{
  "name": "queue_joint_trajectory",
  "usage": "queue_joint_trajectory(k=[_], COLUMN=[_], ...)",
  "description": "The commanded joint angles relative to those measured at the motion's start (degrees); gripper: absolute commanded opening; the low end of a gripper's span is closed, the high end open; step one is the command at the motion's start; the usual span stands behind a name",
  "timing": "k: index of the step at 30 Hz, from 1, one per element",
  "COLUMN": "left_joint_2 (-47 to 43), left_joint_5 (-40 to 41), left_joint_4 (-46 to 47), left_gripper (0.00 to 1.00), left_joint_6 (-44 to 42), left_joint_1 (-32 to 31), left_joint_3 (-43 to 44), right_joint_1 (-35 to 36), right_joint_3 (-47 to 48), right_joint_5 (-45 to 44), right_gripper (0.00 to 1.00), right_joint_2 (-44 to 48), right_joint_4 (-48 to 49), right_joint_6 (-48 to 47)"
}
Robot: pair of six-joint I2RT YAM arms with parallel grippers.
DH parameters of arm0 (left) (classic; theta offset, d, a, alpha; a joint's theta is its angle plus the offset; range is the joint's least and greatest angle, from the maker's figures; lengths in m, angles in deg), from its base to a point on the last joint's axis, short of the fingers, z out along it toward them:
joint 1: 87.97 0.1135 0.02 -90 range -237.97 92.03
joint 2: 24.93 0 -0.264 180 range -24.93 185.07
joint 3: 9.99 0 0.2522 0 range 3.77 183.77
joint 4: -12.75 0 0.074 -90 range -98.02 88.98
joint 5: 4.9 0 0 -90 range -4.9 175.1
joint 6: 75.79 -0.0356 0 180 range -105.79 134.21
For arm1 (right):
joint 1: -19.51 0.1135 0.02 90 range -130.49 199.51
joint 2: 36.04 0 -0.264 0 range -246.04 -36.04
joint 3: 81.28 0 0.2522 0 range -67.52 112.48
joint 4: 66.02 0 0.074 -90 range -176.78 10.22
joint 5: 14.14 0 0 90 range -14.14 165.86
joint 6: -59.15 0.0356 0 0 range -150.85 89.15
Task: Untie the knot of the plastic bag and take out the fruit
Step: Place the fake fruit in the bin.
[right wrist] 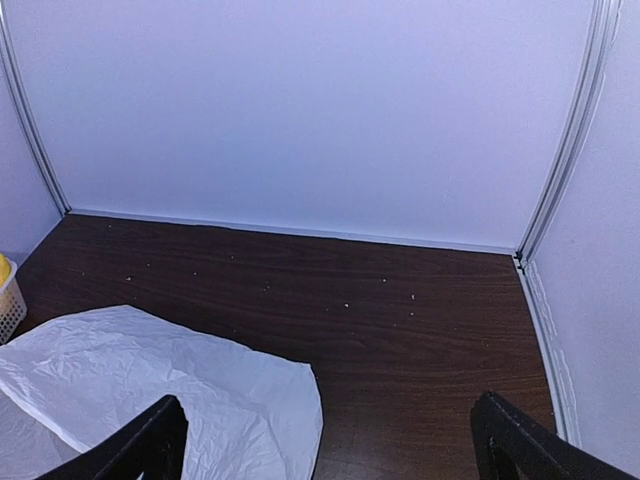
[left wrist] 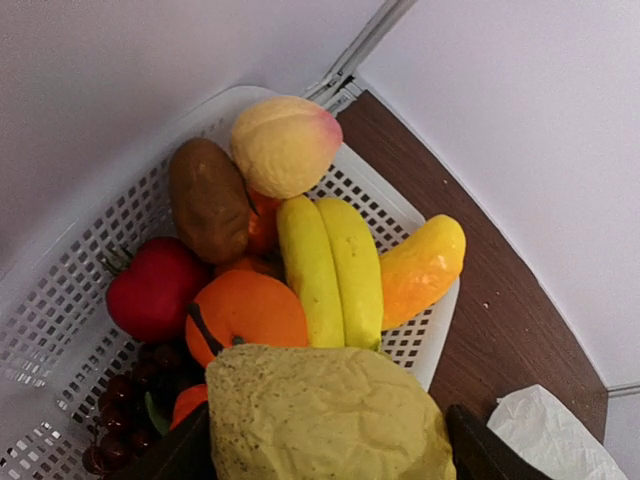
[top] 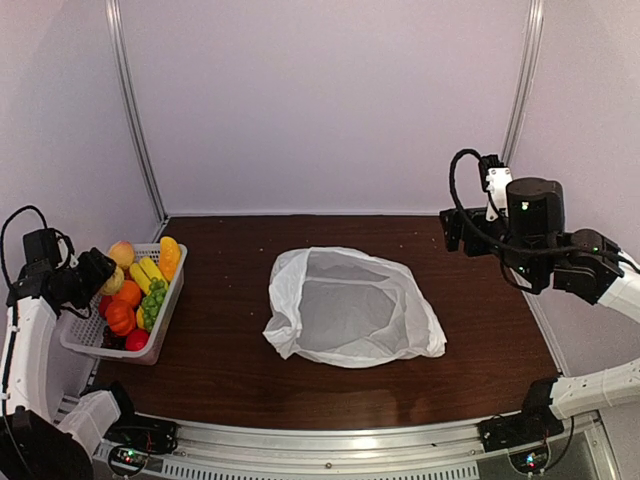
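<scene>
The plastic bag (top: 350,305) lies flat, open and slack in the middle of the table; its edge also shows in the right wrist view (right wrist: 150,380). No knot shows. My left gripper (top: 97,272) is shut on a dull yellow lemon (left wrist: 330,415) just above the white basket (top: 172,305). In the basket lie the peach (left wrist: 283,143), kiwi (left wrist: 208,198), bananas (left wrist: 332,268), mango (left wrist: 422,268) and ribbed orange fruit (left wrist: 250,312). Green grapes (top: 154,300) lie there too. My right gripper (top: 452,228) is open and empty, raised at the right, apart from the bag.
A red apple (left wrist: 155,288) and dark purple grapes (left wrist: 125,400) also lie in the basket, which stands against the left wall. White walls close in the back and sides of the brown table (top: 480,330).
</scene>
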Motion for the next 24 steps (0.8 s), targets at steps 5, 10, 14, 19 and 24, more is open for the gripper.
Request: queue_joint_trajectory(k=[5,10,14,19,24], left_joint_2=[-5.7,-7.4,-7.1,-6.1,-5.0], left_joint_5=[19.3,27.3,29.3,30.5,30.7], left_joint_4=[2.8,2.4,2.0,1.7,1.5], left_gripper=[0.47,0.47,0.49,0.60,0.83], left_joint_6=[4.7,4.2,5.6,5.7,5.6], left_joint_1=[2.3,3.7,3.9,3.9,3.9], left_joint_3=[-7.3,-9.6,-10.8,-11.0,-10.6], right_joint_1=[-1.5,-1.9,-2.0,-2.0,-2.0], right_joint_3=[-2.7,-2.2,-1.9,-2.2,-2.8], right_joint_5=[2.5,2.8,3.2,4.1,4.5], right_gripper=[0.99,0.99,0.99,0.99,0.99], right_joint_2=[2.8,3.4,3.3,3.3,3.4], right_joint_4=[-2.6,-4.8,-6.0,-5.3,-5.0], right_joint_6=[1.1,0.8,1.0,2.3,3.2])
